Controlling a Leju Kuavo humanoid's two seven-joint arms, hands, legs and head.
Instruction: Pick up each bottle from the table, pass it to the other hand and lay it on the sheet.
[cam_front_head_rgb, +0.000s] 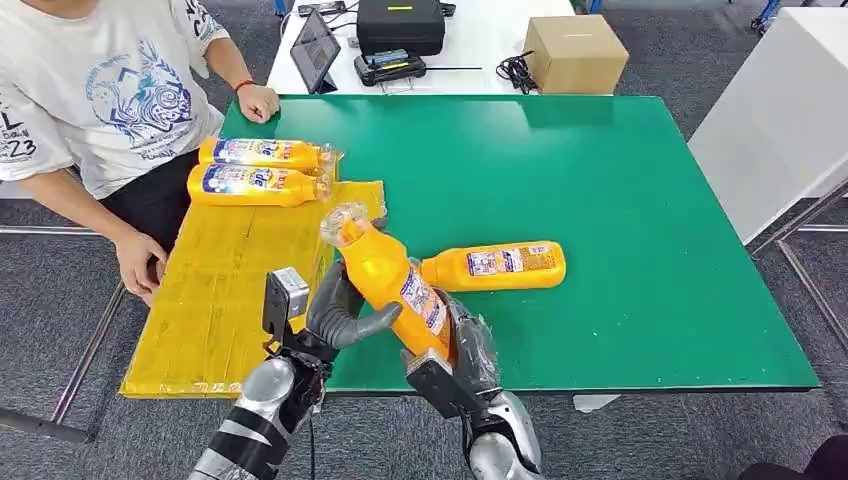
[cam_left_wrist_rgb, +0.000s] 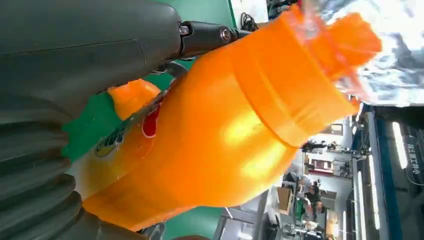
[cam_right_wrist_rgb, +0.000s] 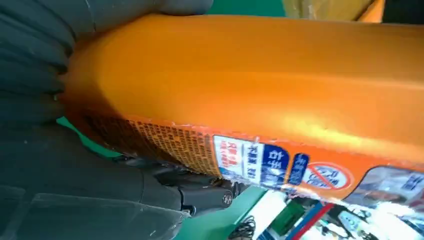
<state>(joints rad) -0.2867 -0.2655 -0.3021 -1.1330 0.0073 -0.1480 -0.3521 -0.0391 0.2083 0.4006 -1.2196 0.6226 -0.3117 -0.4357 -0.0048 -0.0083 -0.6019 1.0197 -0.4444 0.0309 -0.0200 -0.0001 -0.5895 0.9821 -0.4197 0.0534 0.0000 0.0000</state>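
Note:
An orange bottle (cam_front_head_rgb: 385, 270) with a clear-wrapped cap is held tilted above the table's near edge, cap up and toward the sheet. My right hand (cam_front_head_rgb: 462, 352) grips its lower end from below. My left hand (cam_front_head_rgb: 338, 312) is open around its middle, thumb across the front. Up close, the bottle (cam_left_wrist_rgb: 240, 125) lies against my left hand (cam_left_wrist_rgb: 75, 60), and its labelled side (cam_right_wrist_rgb: 250, 85) rests in my right hand (cam_right_wrist_rgb: 75, 175). A second orange bottle (cam_front_head_rgb: 495, 266) lies on the green table (cam_front_head_rgb: 620, 180). Two more bottles (cam_front_head_rgb: 262, 152) (cam_front_head_rgb: 255, 185) lie side by side on the yellow sheet (cam_front_head_rgb: 230, 300).
A person in a white T-shirt (cam_front_head_rgb: 100, 90) sits at the left, one hand (cam_front_head_rgb: 258, 102) on the table's far corner, the other (cam_front_head_rgb: 140, 262) by the sheet's edge. Behind the table stand a cardboard box (cam_front_head_rgb: 575, 52), a tablet (cam_front_head_rgb: 315, 48) and a black case (cam_front_head_rgb: 400, 25).

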